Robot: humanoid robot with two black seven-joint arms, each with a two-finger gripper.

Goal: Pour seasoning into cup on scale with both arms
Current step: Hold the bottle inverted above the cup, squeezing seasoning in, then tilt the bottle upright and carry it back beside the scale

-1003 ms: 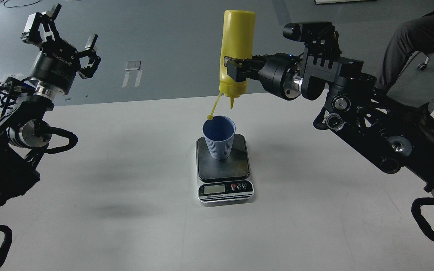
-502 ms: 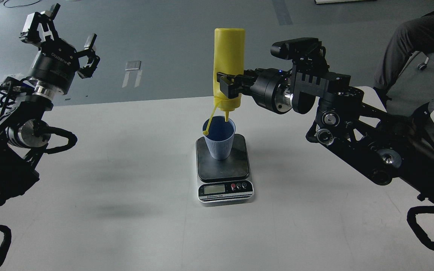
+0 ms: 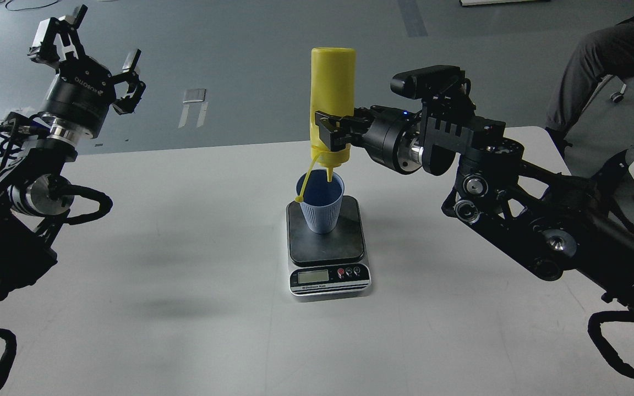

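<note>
The yellow seasoning bottle [image 3: 331, 93] hangs upside down, its nozzle just inside the mouth of the light blue cup [image 3: 320, 203]. Its cap strap [image 3: 306, 181] dangles over the cup's left rim. The cup stands on the black platform of the scale [image 3: 326, 246], whose silver front with display faces me. My right gripper [image 3: 328, 133] is shut on the bottle's lower body, reaching in from the right. My left gripper [image 3: 87, 41] is open and empty, raised at the far left, well away from the cup.
The white table [image 3: 185, 275] holds the scale near its middle. Beyond its far edge is grey floor. A seated person's leg [image 3: 603, 60] and a chair are at the upper right, behind my right arm.
My right gripper has carried the upturned bottle down and to the left, bringing the nozzle from above the cup into its mouth. The left arm has hardly moved.
</note>
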